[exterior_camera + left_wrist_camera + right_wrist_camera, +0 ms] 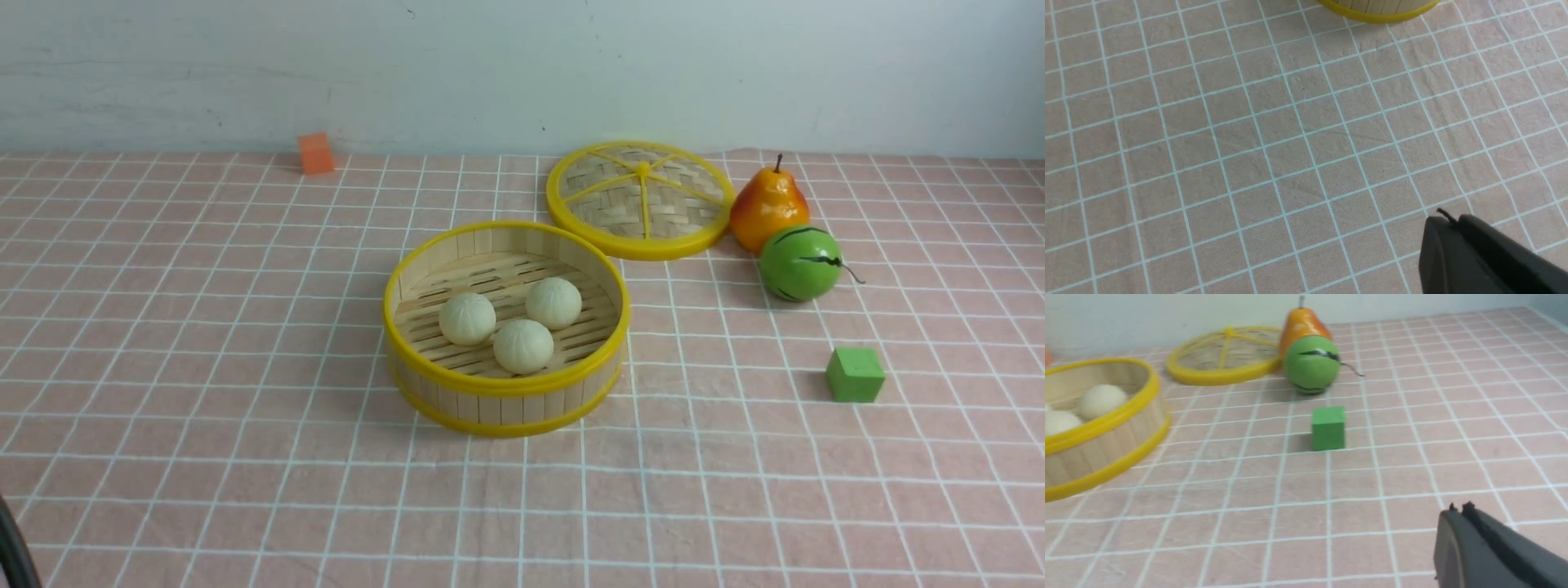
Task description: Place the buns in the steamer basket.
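Front view, centre of frame: steamer basket (506, 400) standing on the counter (204, 327), covered in pink cloth with a white grid. All three buns (522, 345) inside on the slatted floor, clustered near the middle, just beside one another; contact between them not resolvable.

Upper right of centre: flat woven lid (641, 200) with yellow rim and spokes, lying apart from the basket. Right of it: orange-yellow pear (767, 208), green striped ball (800, 263) just in front of the pear. Lower right: green cube (855, 375), well apart from the basket. Upper left, near the wall: orange cube (316, 153).

Left wrist view: left claw (1447, 222) in lower right corner of frame, jaws pressed together, holding nothing, over bare cloth; only the basket's lower rim at top edge.

Right wrist view: right claw (1458, 512) in lower right corner, jaws closed tip to tip, empty. Basket with two buns visible at left edge; green cube at centre.
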Tool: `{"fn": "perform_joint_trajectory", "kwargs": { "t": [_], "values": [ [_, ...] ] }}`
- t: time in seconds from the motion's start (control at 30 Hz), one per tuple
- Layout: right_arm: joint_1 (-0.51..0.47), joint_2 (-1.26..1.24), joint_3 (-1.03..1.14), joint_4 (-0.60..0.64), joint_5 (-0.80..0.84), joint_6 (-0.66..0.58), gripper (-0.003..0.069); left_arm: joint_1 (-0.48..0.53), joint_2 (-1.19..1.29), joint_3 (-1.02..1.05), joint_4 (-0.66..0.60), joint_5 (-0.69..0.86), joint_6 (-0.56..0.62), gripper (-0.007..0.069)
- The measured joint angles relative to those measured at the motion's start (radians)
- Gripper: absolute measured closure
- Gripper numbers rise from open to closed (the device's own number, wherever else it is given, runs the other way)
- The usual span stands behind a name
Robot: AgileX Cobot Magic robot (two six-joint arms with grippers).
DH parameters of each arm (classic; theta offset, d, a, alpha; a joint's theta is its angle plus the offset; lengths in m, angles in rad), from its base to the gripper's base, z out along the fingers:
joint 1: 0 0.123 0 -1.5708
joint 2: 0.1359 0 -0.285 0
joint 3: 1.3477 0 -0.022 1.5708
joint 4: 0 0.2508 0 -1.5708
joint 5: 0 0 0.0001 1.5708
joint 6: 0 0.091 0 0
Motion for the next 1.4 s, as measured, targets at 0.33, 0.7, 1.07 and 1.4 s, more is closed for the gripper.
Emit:
{"fn": "perform_joint_trajectory", "kwargs": {
  "t": [0.33, 0.7, 1.07, 1.4],
  "values": [
    [0.003, 0.000, -0.008, -0.063, 0.130, 0.006, 0.0680, 0.000, 0.000, 0.000, 0.000, 0.000, 0.000, 0.0587],
    [0.003, 0.000, -0.011, -0.063, 0.141, 0.006, 0.0678, 0.000, 0.000, 0.000, 0.000, 0.000, 0.000, 0.0573],
    [0.003, 0.000, -0.011, -0.063, 0.141, 0.006, 0.0674, 0.000, 0.000, 0.000, 0.000, 0.000, 0.000, 0.0562],
    [0.003, 0.000, -0.011, -0.063, 0.142, 0.005, 0.0669, 0.000, -0.001, 0.014, 0.006, -0.005, 0.000, 0.0550]
  ]
}}
